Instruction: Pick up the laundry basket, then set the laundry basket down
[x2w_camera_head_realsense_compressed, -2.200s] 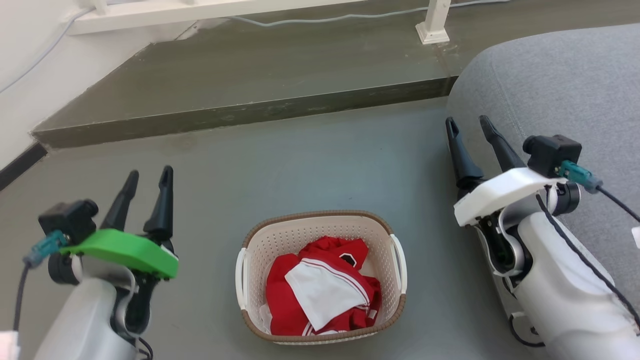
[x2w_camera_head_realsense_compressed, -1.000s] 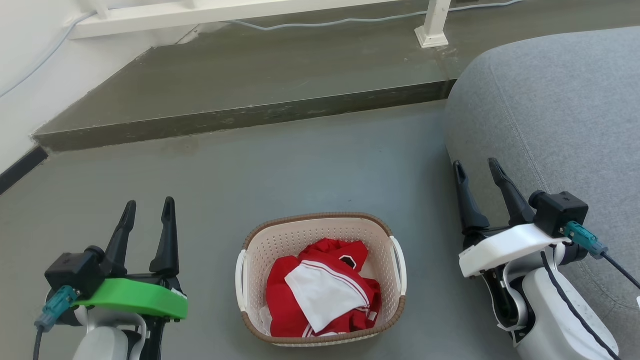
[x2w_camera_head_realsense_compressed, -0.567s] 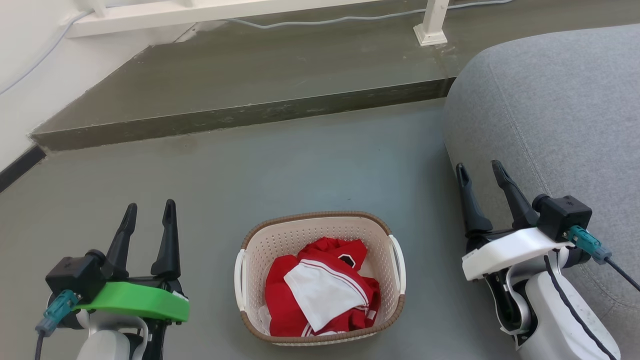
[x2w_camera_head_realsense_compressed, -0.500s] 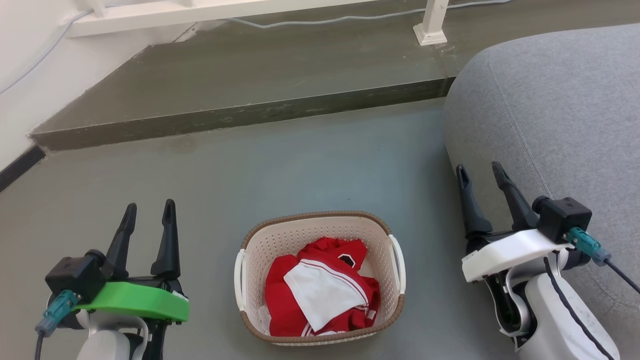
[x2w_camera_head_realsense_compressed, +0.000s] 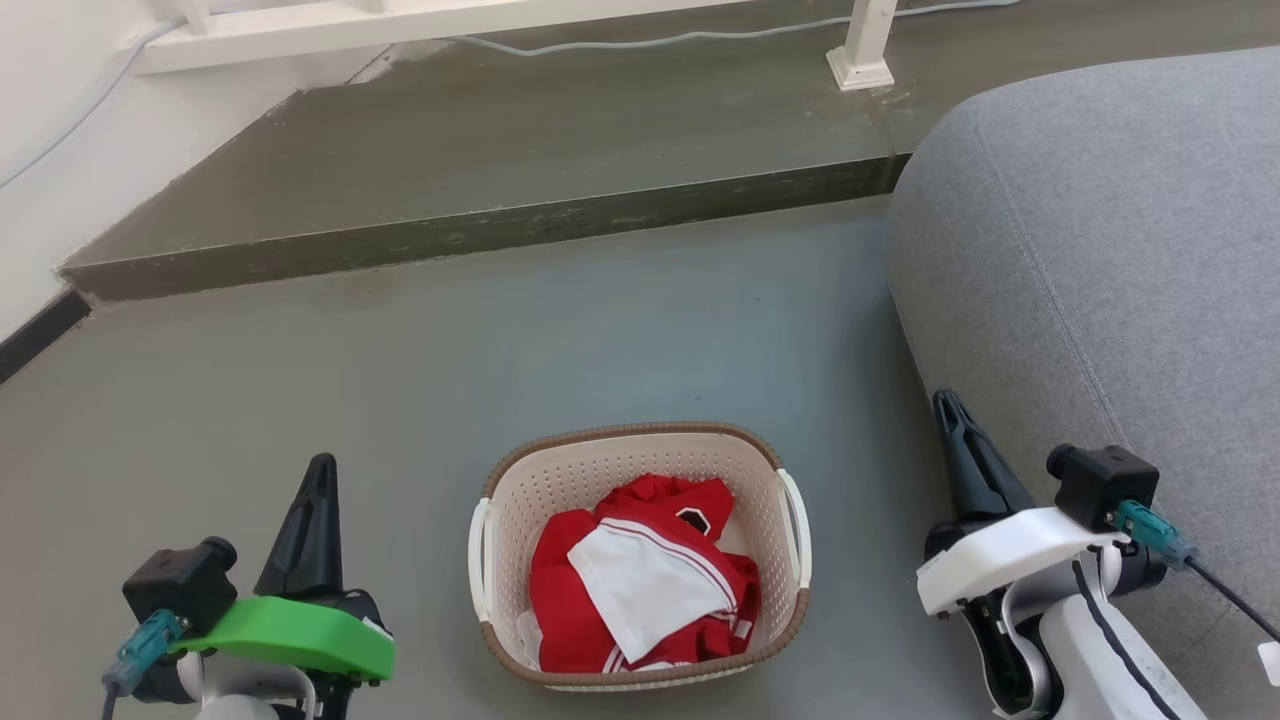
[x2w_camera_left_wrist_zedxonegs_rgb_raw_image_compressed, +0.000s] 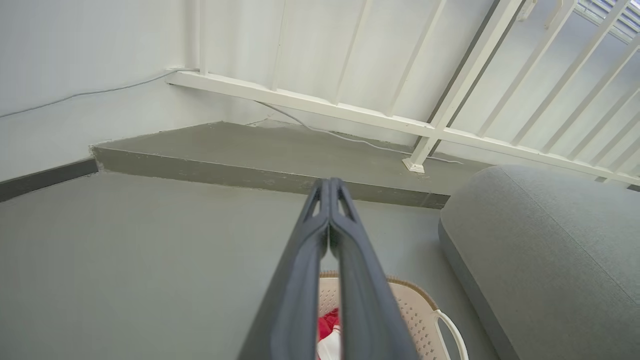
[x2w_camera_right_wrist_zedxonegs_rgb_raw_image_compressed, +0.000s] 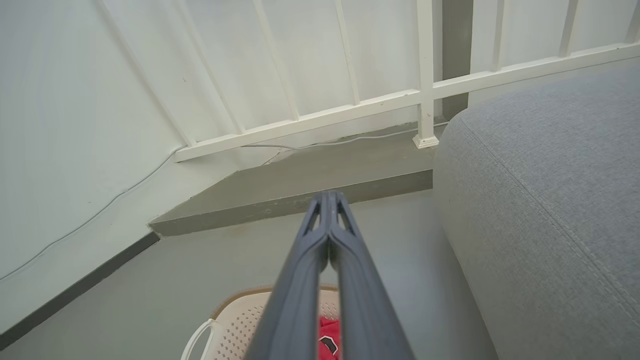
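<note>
Your basket (x2w_camera_head_realsense_compressed: 628, 432) sits on the grey floor (x2w_camera_head_realsense_compressed: 600, 330) between both grippers, touching neither, with red and white clothes (x2w_camera_head_realsense_compressed: 640, 585) inside. Your left gripper (x2w_camera_head_realsense_compressed: 321, 468) has its fingers pressed together on nothing. Your right gripper (x2w_camera_head_realsense_compressed: 945, 402), beside the grey couch (x2w_camera_head_realsense_compressed: 1100, 250), is the same.

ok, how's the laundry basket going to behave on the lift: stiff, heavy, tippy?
Probably stiff: the laundry basket looks like moulded perforated plastic with a banded rim. Likely light: it holds only a low heap of red and white clothes. Lifted by one white handle alone it would probably tilt.
</note>
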